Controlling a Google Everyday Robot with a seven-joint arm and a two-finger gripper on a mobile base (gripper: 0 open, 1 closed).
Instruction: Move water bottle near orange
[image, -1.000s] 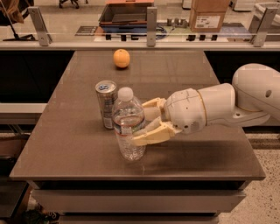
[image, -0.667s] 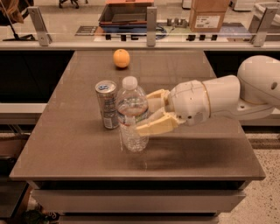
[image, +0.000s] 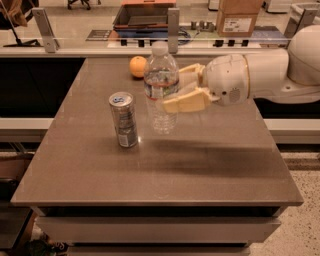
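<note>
The gripper (image: 174, 89) reaches in from the right edge of the counter (image: 210, 170) on a thick white arm (image: 265, 75). Its two tan fingers (image: 186, 102) are clamped on the water bottle (image: 161, 90), one finger behind the bottle and one in front, gripping it at about the level of its label band. The bottle stands upright with its white cap on top. It is over about the middle of the counter, roughly midway between the left and right edges. Its base seems to hang a little above the surface rather than rest on it, though from this angle that is hard to say for sure. The orange (image: 138, 66) lies near the far edge, well behind the bottle and to its left. The two do not appear to touch. A silver can (image: 124, 119) stands upright nearer the left edge and closer to the front than the bottle, with a clear gap between them. Beyond the far edge, past a rail, a cardboard box (image: 237, 17) sits toward the right.
</note>
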